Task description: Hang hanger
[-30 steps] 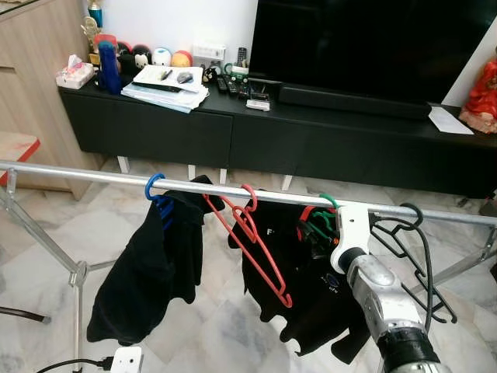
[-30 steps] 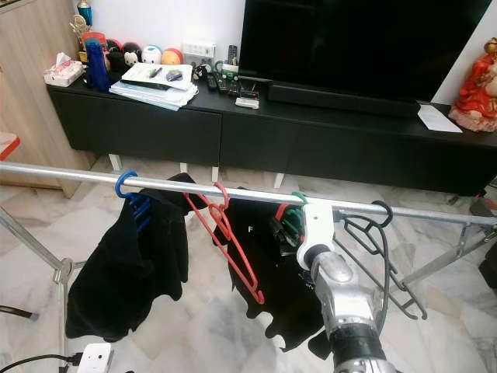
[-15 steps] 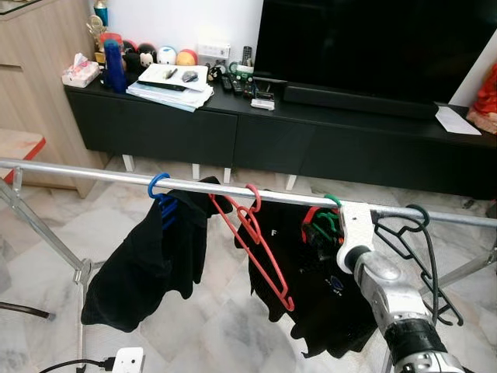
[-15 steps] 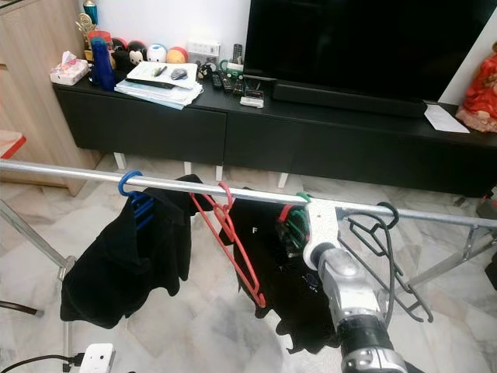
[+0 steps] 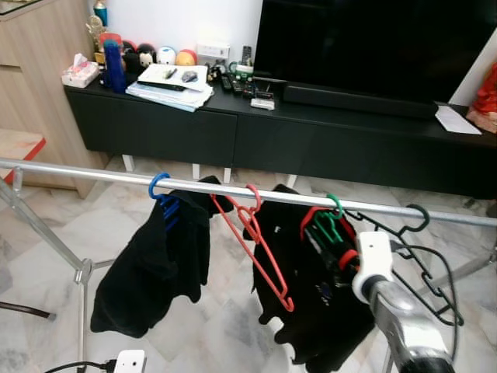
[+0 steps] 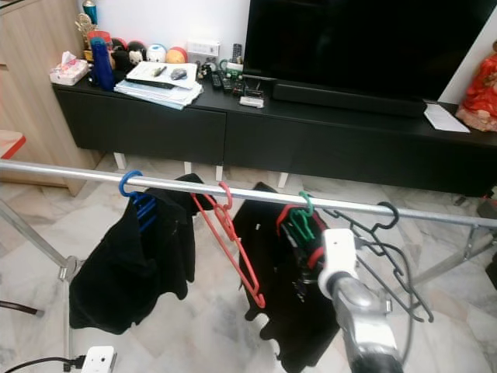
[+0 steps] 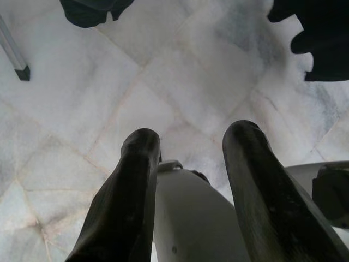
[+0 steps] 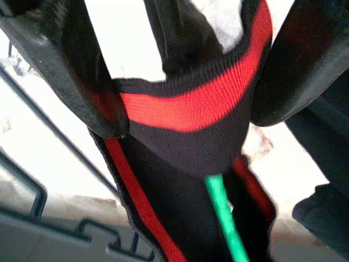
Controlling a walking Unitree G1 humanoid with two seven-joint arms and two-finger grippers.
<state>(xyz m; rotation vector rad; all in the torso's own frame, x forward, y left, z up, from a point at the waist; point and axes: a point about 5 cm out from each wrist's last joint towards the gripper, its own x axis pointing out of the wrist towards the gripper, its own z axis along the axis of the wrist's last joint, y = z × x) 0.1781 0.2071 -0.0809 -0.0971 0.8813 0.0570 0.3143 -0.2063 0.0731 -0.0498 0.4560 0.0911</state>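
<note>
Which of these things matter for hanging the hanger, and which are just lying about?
For the job: green hanger with its black and red garment, metal rail, right gripper.

Just there: red hanger, blue hanger, black wire hangers, television, tissue box.

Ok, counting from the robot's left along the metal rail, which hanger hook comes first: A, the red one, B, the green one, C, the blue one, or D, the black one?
C: the blue hanger hook sits furthest to the robot's left on the rail, holding a black garment; the red hanger, the green hanger and the black hanger follow in turn toward the right.
</note>
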